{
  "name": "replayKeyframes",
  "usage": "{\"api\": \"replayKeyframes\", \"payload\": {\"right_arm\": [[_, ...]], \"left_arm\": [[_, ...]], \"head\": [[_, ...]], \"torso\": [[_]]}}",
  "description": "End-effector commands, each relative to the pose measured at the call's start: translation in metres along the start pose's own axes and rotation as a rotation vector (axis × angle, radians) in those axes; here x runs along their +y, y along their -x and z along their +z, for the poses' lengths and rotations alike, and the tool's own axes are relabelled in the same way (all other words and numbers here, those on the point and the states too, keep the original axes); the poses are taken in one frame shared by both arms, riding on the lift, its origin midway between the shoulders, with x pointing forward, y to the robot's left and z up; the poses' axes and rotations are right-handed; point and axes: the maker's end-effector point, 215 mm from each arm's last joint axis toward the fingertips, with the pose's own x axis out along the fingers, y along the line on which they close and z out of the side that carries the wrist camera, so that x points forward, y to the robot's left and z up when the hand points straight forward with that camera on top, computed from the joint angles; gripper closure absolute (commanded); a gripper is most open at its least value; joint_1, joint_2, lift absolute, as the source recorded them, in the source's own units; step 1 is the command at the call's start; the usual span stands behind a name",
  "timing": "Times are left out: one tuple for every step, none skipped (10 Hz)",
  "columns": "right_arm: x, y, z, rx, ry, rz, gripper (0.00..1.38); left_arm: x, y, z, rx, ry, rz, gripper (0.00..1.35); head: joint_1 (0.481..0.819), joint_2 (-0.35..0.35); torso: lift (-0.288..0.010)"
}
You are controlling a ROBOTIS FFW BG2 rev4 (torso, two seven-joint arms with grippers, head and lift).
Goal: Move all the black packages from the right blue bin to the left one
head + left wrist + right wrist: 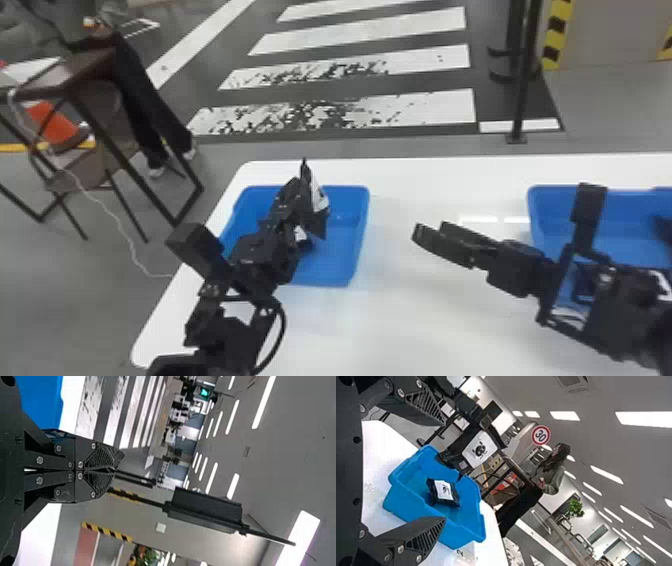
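- over the left blue bin (346,240), the left gripper (299,192) has a black package (317,197) pinched, and its broad white label with a black emblem shows in the right wrist view!
- up close in the left wrist view, the left gripper's (113,470) fingers are pressed together, tips meeting.
- down inside the left blue bin lies another package (443,492), black wrapper, white label facing out, dark emblem and small print on it.
- and across to the right gripper (430,232): out between the two bins, above the white table (410,325), fingers spread wide, nothing between them.
- over on the robot's right, the right blue bin (552,212) sits partly behind the right arm; a dark shape (665,225) sits at its far side, too cut off to name.
- more markings: a round red-rimmed sign (541,435) carries dark numerals in the background, and a small dark character (460,553) shows just beside the left blue bin.
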Motion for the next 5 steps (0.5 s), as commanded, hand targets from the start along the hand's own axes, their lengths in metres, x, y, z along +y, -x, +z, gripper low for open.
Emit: {"api": "replayKeyframes", "payload": {"right_arm": [[-0.002,0.004,-0.003,-0.006,-0.022,-0.002,0.07],[-0.001,0.005,-0.002,-0.010,-0.021,0.000,0.07],[-0.002,0.012,0.007,-0.021,0.018,-0.010,0.07],[-0.005,0.026,0.026,-0.029,0.100,-0.049,0.07],[-0.012,0.048,0.047,-0.022,0.199,-0.114,0.08]], "left_arm": [[0.044,-0.005,-0.022,0.032,-0.079,0.071,1.21],[0.055,-0.002,-0.026,0.028,-0.090,0.098,1.21],[0.058,0.002,-0.027,-0.001,-0.052,0.113,0.80],[0.053,0.006,-0.032,-0.006,-0.006,0.108,0.18],[0.045,0.009,-0.031,-0.017,0.008,0.094,0.00]], "head": [[0.695,0.350],[0.695,0.350],[0.695,0.350],[0.695,0.350],[0.695,0.350]], "torso": [[-0.140],[-0.140],[-0.140],[-0.140],[-0.140]]}}
